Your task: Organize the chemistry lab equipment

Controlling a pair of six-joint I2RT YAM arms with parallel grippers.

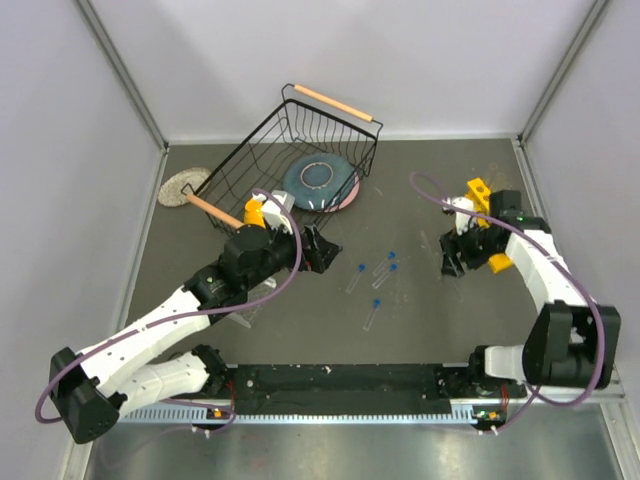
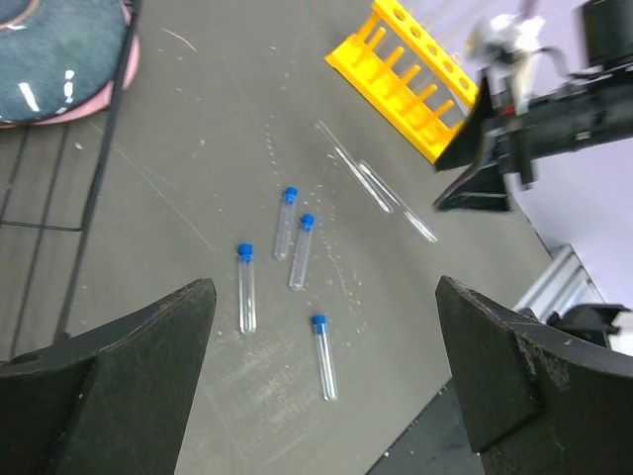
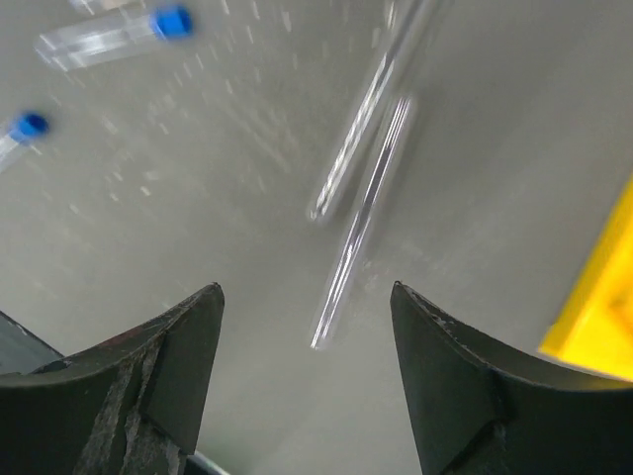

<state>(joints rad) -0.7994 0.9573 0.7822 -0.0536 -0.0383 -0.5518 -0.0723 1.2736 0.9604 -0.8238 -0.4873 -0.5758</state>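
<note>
Rod pickup seems in hand: the right jaws hang open over two rods (image 3: pixel 361 218) lying on the table (image 1: pixel 430 320) near the yellow rack (image 2: pixel 410 84). Next, lower and close on one. Left jaws gape near four tubes (image 2: pixel 247 287).

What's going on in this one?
Two robot arms are sorting lab gear on a dark table. The right gripper hangs open and empty just above the thin glass rods, which lie next to the yellow rack. The left gripper is wide open and empty near the wire basket, above four blue-capped tubes lying loose on the table. The yellow rack already holds some glass rods.
</note>
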